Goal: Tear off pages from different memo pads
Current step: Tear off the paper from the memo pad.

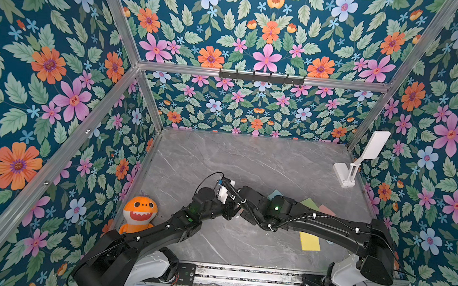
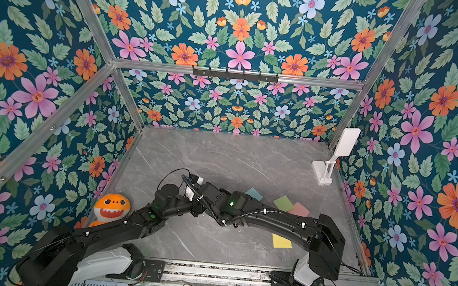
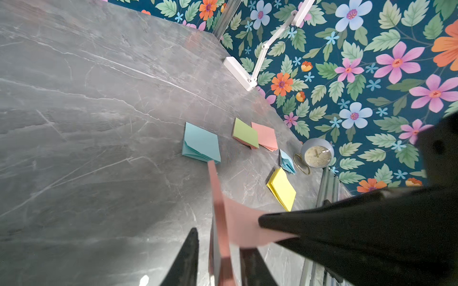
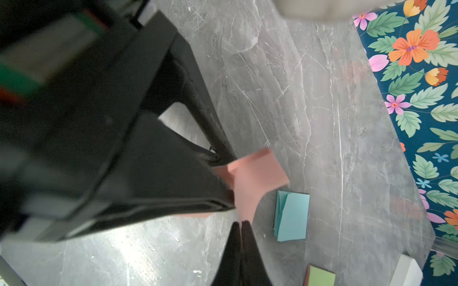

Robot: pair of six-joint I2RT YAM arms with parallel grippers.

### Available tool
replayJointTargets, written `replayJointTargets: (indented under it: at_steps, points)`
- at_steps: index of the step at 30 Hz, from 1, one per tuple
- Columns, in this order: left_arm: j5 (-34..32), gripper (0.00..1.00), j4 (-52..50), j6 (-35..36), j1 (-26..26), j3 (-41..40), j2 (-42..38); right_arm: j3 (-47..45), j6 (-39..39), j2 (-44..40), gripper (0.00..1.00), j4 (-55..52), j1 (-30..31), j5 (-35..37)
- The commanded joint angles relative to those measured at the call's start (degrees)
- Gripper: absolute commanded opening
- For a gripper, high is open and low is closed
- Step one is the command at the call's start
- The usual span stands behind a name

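Peeling in mid-air: we see right gripper (image 4: 241,224) pinched shut on pink page (image 3: 244,222), apparently to pull it off pink pad (image 4: 257,168) held above table (image 1: 249,157). Left gripper (image 3: 220,241) brackets pad, likely as anchor; whether it clamps, we cannot tell. Blue pad (image 3: 202,143) lies flat on table nearby.

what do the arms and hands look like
The left arm and right arm are black boxy links on white bases, each with a green light. A ribbed black cable runs along the right arm; a thin black wire loops by the left. The left hand and right hand each have two black tapering fingers.
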Motion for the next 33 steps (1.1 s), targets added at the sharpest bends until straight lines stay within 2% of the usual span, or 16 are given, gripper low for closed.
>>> replayJointTargets:
  at_steps: [1, 8, 13, 20, 29, 33]
  points:
    - [2.2, 0.24, 1.2, 0.2, 0.1, -0.1, 0.4, 0.6, 0.1, -0.7, 0.0, -0.8, 0.1, 0.3]
    - [2.5, 0.0, 1.6, -1.1, 0.1, -0.1, 0.3, 0.4, 0.4, 0.1, 0.0, -0.4, -0.5, 3.0]
    - [0.4, 0.0, 1.2, -3.7, 0.1, -1.0, 1.1, 0.6, 3.2, 1.4, 0.0, 0.6, -3.6, 6.7]
    - [1.5, 0.0, -1.1, -8.8, 0.9, 0.1, 4.5, -0.1, 6.9, 0.7, 0.0, 1.7, -8.8, 1.5]
    - [4.0, 0.0, 0.6, -10.8, 1.7, 0.7, 7.0, -1.2, 10.4, 1.5, 0.0, 3.3, -14.3, 0.8]
    - [5.6, 0.0, -3.2, -11.8, 9.2, 1.6, 9.0, 3.2, 16.0, 6.5, 0.0, 0.0, -23.7, -3.3]
